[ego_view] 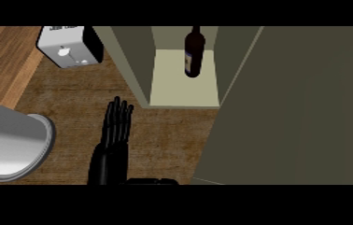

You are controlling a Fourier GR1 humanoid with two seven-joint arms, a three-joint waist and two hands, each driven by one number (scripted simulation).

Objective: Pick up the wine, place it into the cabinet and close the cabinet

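The wine bottle (194, 51) stands upright inside the open cabinet (183, 86), on its pale shelf floor toward the back, at about 12 o'clock in the head view; no hand is touching it. The cabinet's left wall rises just beside the bottle at its 9 o'clock, and the wide grey-green door (289, 107) fills the view from 1 o'clock down to 5 o'clock, swung open. The left hand (117, 121) lies low over the brown worktop (69, 93) at roughly 7 o'clock from the bottle, released, its black fingers straight and close together, pointing toward 12 o'clock and holding nothing. Its fingertips sit near the front left corner of the cabinet, apart from it. The right hand does not show. At 11 o'clock from the left hand a white toaster (69, 46) with a dark side stands on the worktop, just left of the cabinet wall. At the hand's 9 o'clock a grey round dish (24, 144) runs off the left edge, and a lighter wooden strip (17, 60) lies along the upper left.
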